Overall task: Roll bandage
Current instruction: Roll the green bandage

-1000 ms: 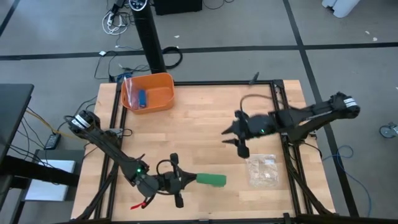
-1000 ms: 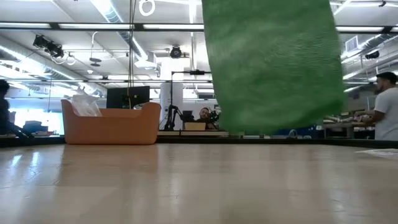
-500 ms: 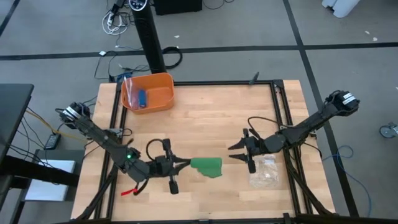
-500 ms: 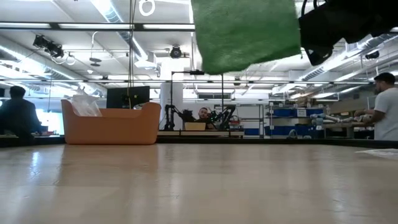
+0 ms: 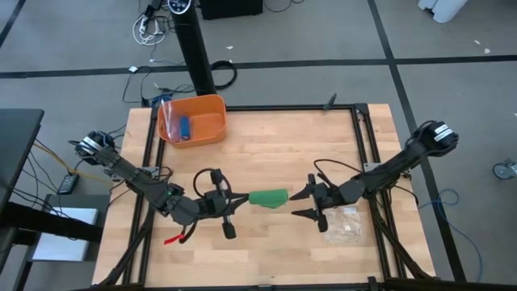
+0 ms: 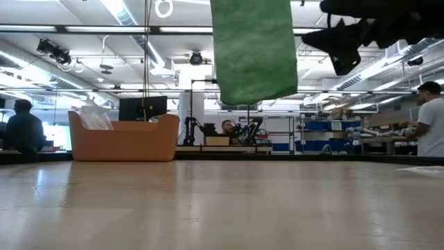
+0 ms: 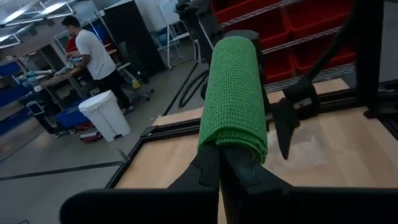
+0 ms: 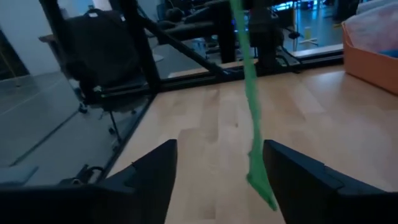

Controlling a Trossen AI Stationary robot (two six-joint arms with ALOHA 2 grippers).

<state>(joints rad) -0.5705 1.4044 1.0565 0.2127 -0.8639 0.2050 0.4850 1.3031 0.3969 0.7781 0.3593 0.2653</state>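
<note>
Overhead, the left gripper (image 5: 239, 201) sits over the front-left part of the wooden table (image 5: 275, 145), its two fingers pinched together on one end of the bandage (image 5: 268, 197), a bright green strip of stretchy fabric held up off the tabletop. In the left wrist view the fabric (image 7: 235, 93) is draped in a fold over the closed fingertips (image 7: 219, 163), its knitted weave plainly visible. The right gripper (image 5: 305, 204) faces it from the other side, just beside the free end of the strip, with its fingers spread wide and nothing between them; the right wrist view shows the strip (image 8: 252, 118) hanging edge-on ahead of that spread pair, apart from both fingers. In the low view the fabric (image 6: 254, 48) hangs well above the table surface, with the dark right gripper (image 6: 333, 43) beside it. A clear crinkled plastic bag (image 5: 342, 224) lies on the table close to the right gripper. An orange bin (image 5: 212, 121) stands at the rear-left corner and holds a small blue item (image 5: 185, 127). Beyond the table, a person in a white shirt (image 6: 432, 128) stands at the right edge of the low view.
</note>
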